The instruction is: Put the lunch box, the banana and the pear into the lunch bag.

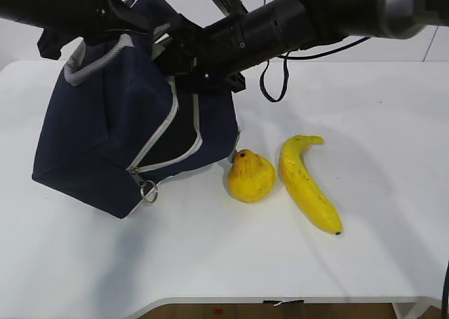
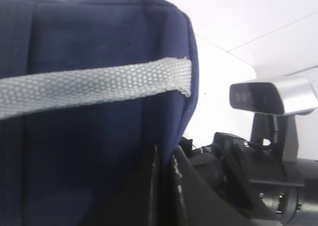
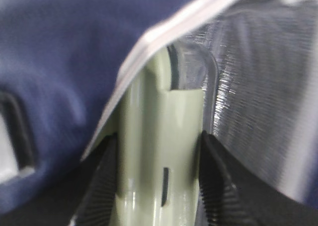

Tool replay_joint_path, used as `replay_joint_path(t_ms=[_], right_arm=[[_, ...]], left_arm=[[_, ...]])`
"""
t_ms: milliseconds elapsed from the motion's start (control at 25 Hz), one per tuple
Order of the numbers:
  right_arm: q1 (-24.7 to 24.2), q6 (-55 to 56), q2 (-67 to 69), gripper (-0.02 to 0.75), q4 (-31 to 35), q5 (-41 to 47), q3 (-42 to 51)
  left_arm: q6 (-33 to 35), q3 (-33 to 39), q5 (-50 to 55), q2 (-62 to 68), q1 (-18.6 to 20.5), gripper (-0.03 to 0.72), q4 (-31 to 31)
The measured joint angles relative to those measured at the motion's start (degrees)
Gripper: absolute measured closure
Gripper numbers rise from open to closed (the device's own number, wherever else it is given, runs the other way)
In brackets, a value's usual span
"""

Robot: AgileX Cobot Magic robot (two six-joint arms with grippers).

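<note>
The navy lunch bag (image 1: 98, 144) stands tipped on the table's left, its zipped flap hanging open. My left gripper (image 2: 164, 186) is shut on the bag's upper fabric edge, just below a grey webbing handle (image 2: 99, 87). The right gripper (image 3: 159, 156) grips the sage-green lunch box (image 3: 159, 136), holding it in the bag's mouth against the silver lining (image 3: 258, 87). The lunch box is hidden in the exterior view. The squat yellow pear (image 1: 251, 177) and the long banana (image 1: 307, 182) lie side by side on the table, right of the bag.
A metal ring zipper pull (image 1: 149, 191) dangles at the bag's lower front corner. The right arm (image 1: 280, 17) reaches down from the upper right across the bag's top. The white table (image 1: 379, 123) extends right and forward of the fruit.
</note>
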Motion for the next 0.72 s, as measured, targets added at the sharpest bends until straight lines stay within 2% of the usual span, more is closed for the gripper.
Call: replay_joint_path(t_ms=[160,360,720], right_arm=[[0.71,-2.65,0.24,0.365,1.94,-0.04,0.00],[1.56,-6.78,0.32,0.365,2.28,-0.13,0.00],[1.56,-12.15,0.37,0.365,2.28,-0.26,0.00]], left_arm=[[1.25,0.00,0.00,0.79,0.00,0.693,-3.10],[7.46,0.00,0.34,2.12,0.00,0.693,-9.06],[9.52,0.00,0.34,2.12,0.00,0.693,-10.14]])
